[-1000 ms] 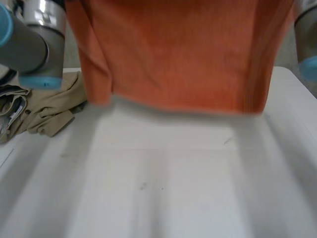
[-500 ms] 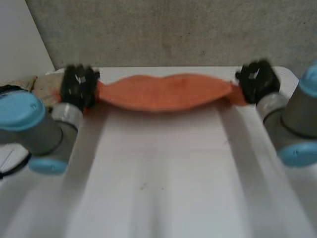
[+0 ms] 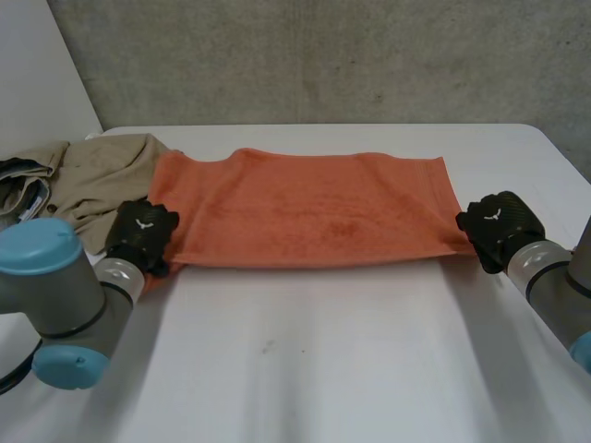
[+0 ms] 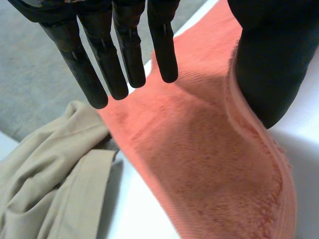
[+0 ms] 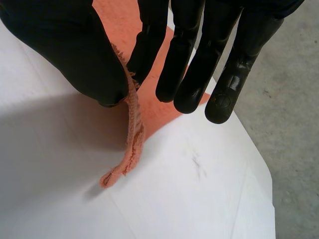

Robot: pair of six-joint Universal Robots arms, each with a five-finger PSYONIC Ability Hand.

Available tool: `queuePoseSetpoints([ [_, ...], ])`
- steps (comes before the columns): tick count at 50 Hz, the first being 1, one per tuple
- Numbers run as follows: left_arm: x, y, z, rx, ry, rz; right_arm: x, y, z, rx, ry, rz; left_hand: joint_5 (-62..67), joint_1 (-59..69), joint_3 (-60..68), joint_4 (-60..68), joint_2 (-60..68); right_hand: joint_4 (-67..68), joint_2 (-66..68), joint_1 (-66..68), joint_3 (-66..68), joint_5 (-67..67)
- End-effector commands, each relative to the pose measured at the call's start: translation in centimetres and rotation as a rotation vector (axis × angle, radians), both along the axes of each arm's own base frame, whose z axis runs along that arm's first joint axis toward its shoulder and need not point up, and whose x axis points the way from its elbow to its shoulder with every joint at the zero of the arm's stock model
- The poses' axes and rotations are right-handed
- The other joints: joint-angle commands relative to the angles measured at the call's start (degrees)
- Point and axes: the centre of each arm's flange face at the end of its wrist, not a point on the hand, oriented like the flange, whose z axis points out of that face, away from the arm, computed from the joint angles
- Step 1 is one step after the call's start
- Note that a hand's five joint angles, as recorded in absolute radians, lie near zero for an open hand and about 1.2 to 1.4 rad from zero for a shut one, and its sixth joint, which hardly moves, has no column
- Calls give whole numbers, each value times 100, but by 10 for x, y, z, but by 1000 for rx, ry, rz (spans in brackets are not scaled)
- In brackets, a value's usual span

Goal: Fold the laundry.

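Soft, even light falls from above, leaving the matt white table (image 3: 305,369) bright across the lower half of the head view and the grey concrete wall (image 3: 323,55) along the top a shade dimmer. The orange terry towel (image 3: 309,208) throws just a thin, soft shadow along its near edge; in the left wrist view, darker shade pools under the crumpled beige garment (image 4: 45,174) beside it.

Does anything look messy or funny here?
A little. The orange towel lies flat, but its near corner by the right hand is rolled up on edge. The crumpled beige clothes lie against its other end.
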Motion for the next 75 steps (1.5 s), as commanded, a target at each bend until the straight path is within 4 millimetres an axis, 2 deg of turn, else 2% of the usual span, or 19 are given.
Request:
queuePoseSetpoints([
  [1,12,-9,8,12,117,57,-5,-5,-3,6,-8,-22,314,193,215,255,235,1166,1279,2318,1221,1320],
  [16,26,3,-2,296,265,160,-6,-8,-3,15,-51,-31,550,429,451,490,470,1166,1279,2318,1221,1320],
  [20,30,2,-3,305,265,175,-6,-8,-2,17,-51,-29,2394,2272,2294,2334,2314,1166,1279,2318,1221,1320],
  [21,32,1,-3,305,265,180,-6,-8,-2,17,-51,-29,3966,3844,3866,3906,3886,1166,1279,2318,1221,1320],
  [22,32,1,-4,307,265,180,-6,-8,-3,22,-49,-29,4778,4657,4679,4719,4699,1166,1279,2318,1221,1320],
  [28,32,9,17,274,257,168,-9,-1,-2,65,-11,-25,4787,4666,4688,4727,4707,1166,1279,2318,1221,1320],
  [30,32,22,31,270,250,156,-12,3,-1,93,13,-24,4787,4666,4688,4727,4707,1166,1279,2318,1221,1320],
  [36,33,62,57,309,121,108,-41,24,28,204,183,-28,4787,4666,4688,4727,4707,1166,1279,2318,1221,1320],
  [37,33,79,60,338,41,79,-45,27,30,223,209,-25,4787,4666,4688,4727,4707,1166,1279,2318,1221,1320],
  [44,39,144,51,540,-267,-63,-67,57,45,393,371,39,4787,4666,4688,4727,4707,1166,1279,2318,1221,1320],
  [47,37,149,49,531,-304,-95,-69,54,48,382,375,40,4787,4666,4688,4727,4707,1166,1279,2318,1221,1320],
  [51,31,127,53,413,-282,-86,-68,41,51,287,368,18,4787,4666,4688,4727,4707,1166,1279,2318,1221,1320],
  [54,20,99,51,302,-255,-85,-67,28,47,237,348,0,4787,4666,4688,4727,4707,1166,1279,2318,1221,1320],
  [57,2,72,51,184,-210,-100,-53,7,35,180,303,3,4787,4666,4688,4727,4707,1166,1279,2318,1221,1320],
  [59,-10,49,47,121,-171,-99,-34,-7,34,115,277,20,4787,4666,4688,4727,4707,1166,1279,2318,1221,1320],
  [62,-21,28,41,74,-148,-94,-14,-24,31,47,284,9,4787,4666,4688,4727,4707,1166,1279,2318,1221,1320],
  [63,-25,13,38,42,-140,-70,-11,-29,29,35,293,-2,4787,4666,4688,4727,4707,1166,1279,2318,1221,1320],
  [67,-34,-18,31,-13,-142,-20,-3,-62,23,-57,306,-56,4787,4666,4688,4727,4707,1166,1279,2318,1221,1320],
  [75,-52,-68,20,-118,-111,1,17,-118,7,-248,294,-68,4787,4666,4688,4727,4707,1166,1279,2318,1221,1320],
])
